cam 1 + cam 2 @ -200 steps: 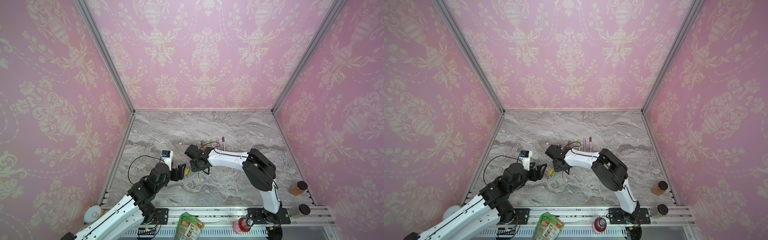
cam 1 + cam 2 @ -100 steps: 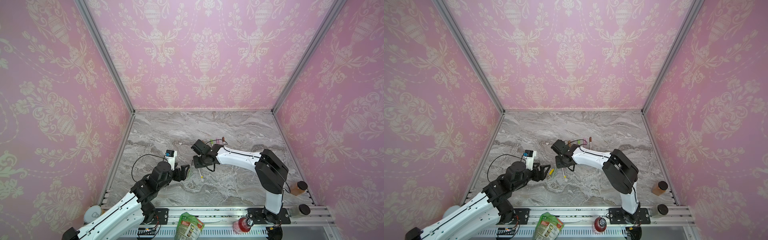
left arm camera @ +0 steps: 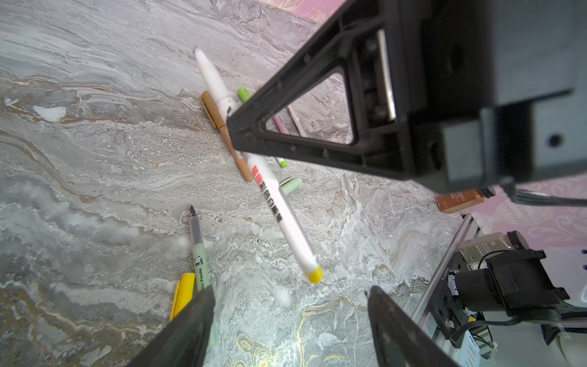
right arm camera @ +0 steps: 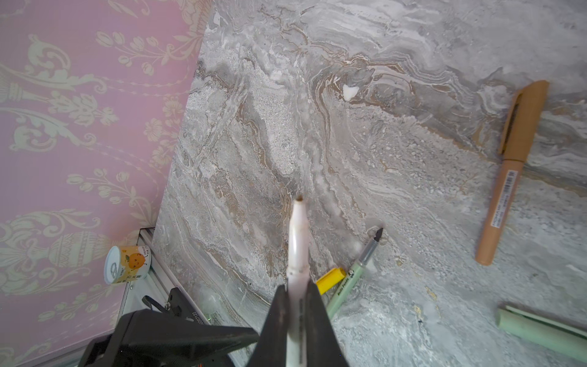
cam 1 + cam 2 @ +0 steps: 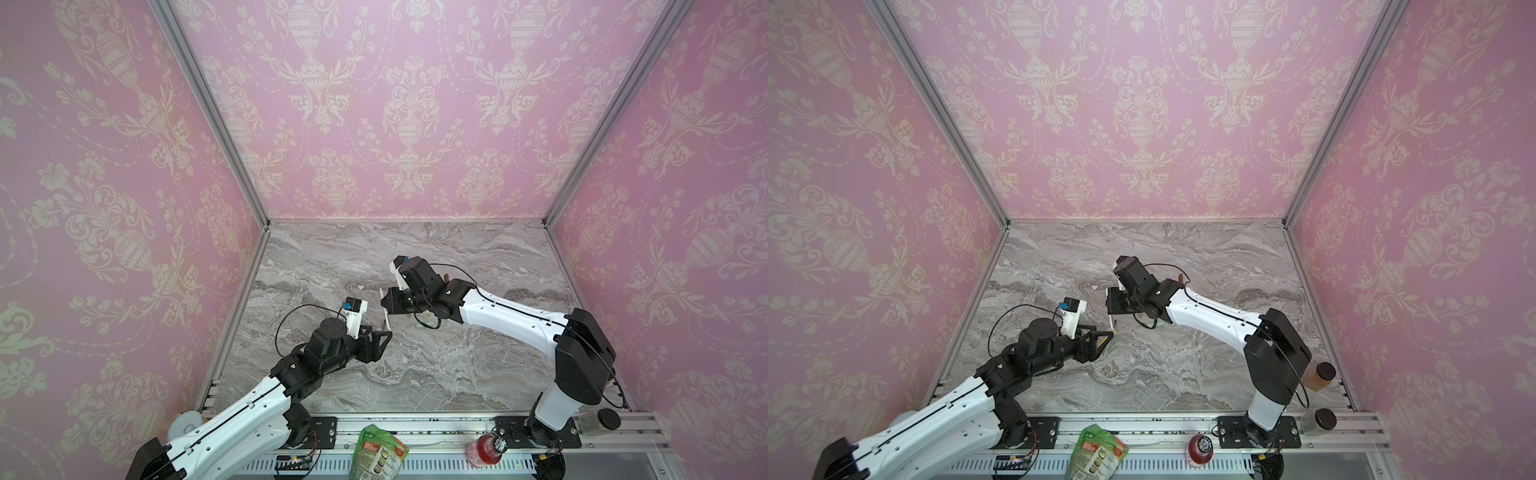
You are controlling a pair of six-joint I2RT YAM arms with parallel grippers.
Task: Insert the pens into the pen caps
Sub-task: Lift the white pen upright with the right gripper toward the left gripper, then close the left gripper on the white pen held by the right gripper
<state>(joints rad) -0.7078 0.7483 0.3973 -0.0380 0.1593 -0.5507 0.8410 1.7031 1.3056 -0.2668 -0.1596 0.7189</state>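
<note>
Both top views hang high over the front rail (image 5: pixel 436 428), tilted down toward the back wall (image 5: pixel 411 124). Far off and wide: whole surface (image 5: pixel 415 374), both arms, side walls. Stereo pair, near-identical coverage, slight sideways offset. Left wrist camera sits right behind the left tool (image 3: pixel 287 294), close and low, facing across the surface toward the right arm's base (image 3: pixel 508 286). Right wrist camera sits behind the right tool (image 4: pixel 297 289), very close, looking along the white pen (image 4: pixel 298 241) toward the left wall (image 4: pixel 79 127). Wrist views face roughly opposite ways. Both catch the pale green pen (image 3: pixel 200 263), yellow cap (image 3: pixel 182 295), tan pen (image 3: pixel 211 109) and the surface between the tools.
</note>
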